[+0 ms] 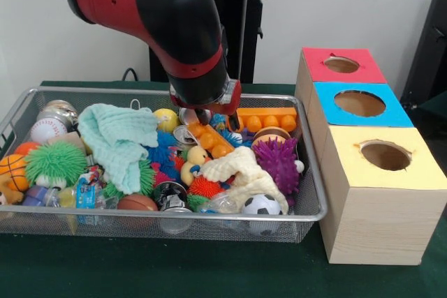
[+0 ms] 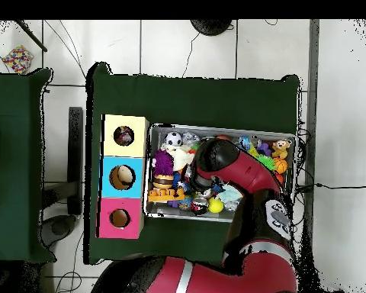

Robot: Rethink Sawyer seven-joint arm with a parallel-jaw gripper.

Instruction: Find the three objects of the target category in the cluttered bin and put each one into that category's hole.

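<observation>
Cloths: mint one (image 1: 117, 137) left-centre, cream one (image 1: 241, 170) right-front in wire bin (image 1: 307, 172). Pincer (image 1: 202, 113) low over toys mid-bin, far side; spread indeterminable. Yellow box's hole (image 1: 385, 155) unobstructed, beside bin's right edge.

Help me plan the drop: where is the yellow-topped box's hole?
In the front view, the hole is at right, atop the nearest box, beside the wire basket and ahead of the blue-topped box.

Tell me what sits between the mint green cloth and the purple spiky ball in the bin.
In the front view, between the mint green cloth and the purple spiky ball lie blue spiky toys, a small yellow duck and a cream cloth.
</observation>
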